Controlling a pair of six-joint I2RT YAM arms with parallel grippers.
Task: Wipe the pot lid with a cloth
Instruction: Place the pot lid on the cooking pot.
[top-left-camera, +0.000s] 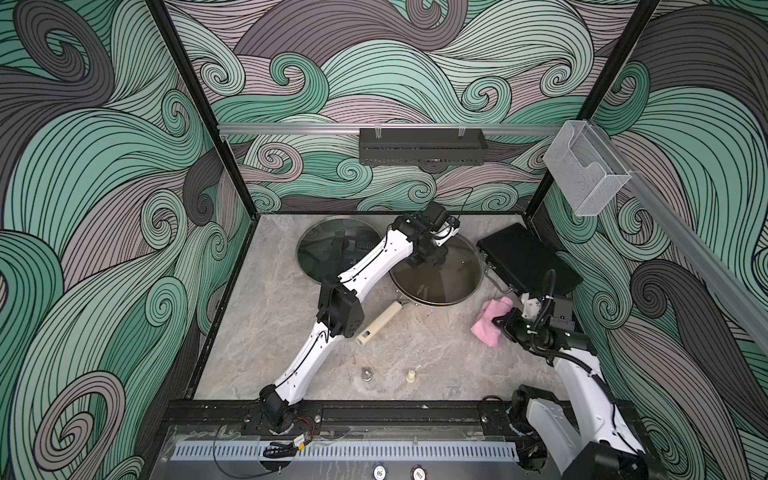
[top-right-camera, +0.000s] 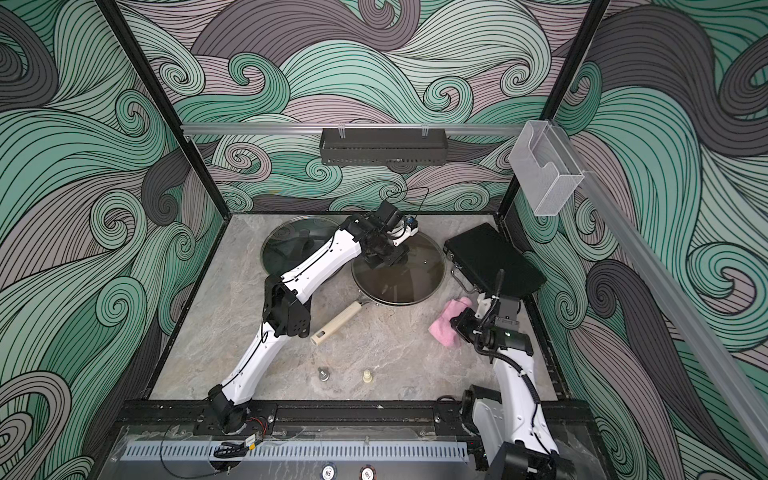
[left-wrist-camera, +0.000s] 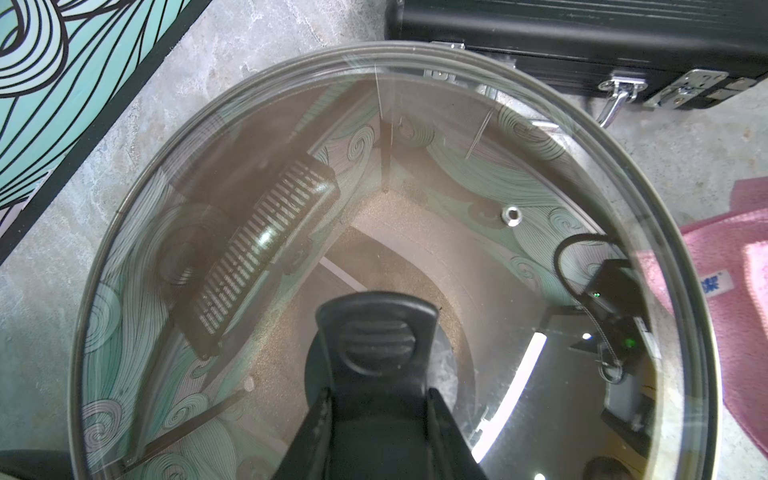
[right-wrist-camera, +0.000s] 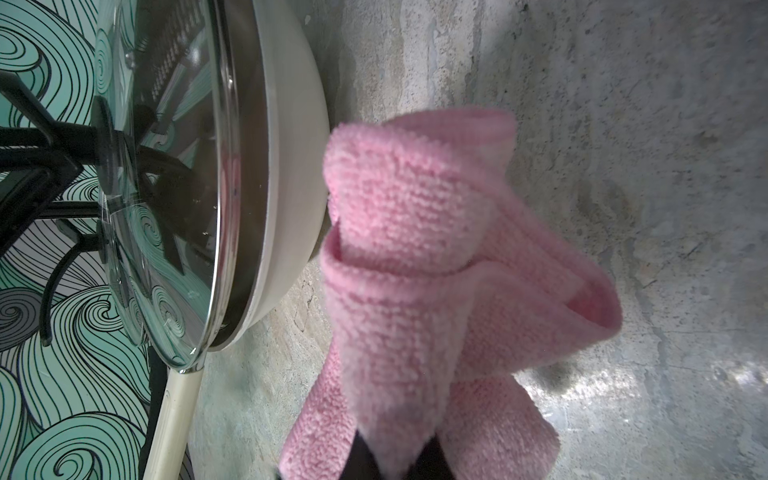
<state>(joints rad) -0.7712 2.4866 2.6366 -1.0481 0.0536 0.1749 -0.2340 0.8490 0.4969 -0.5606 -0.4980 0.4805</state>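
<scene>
Closest to the lens in both top views, the right arm reaches in from the front rail, and the right gripper is pinched tight on the pink cloth, which bunches in folds around the jaws. The left arm stretches across the table to the pot lid, a glass dome held just above a cream pan whose handle points toward the front. A second glass lid lies behind that arm, and a black case sits just beside the pan. The cloth is just beside the pan's wall, not on the glass; whether it touches the table I cannot tell. The left gripper is clamped on the lid's black knob at the centre, jaws either side of it. A small metal fitting and a cream fitting stand near the front edge.

By my reading, grasp and bracing are done and wiping has not begun. Next the cloth needs lifting over the rim, pressing flat on the glass and sweeping around the knob, clear of the left gripper.
</scene>
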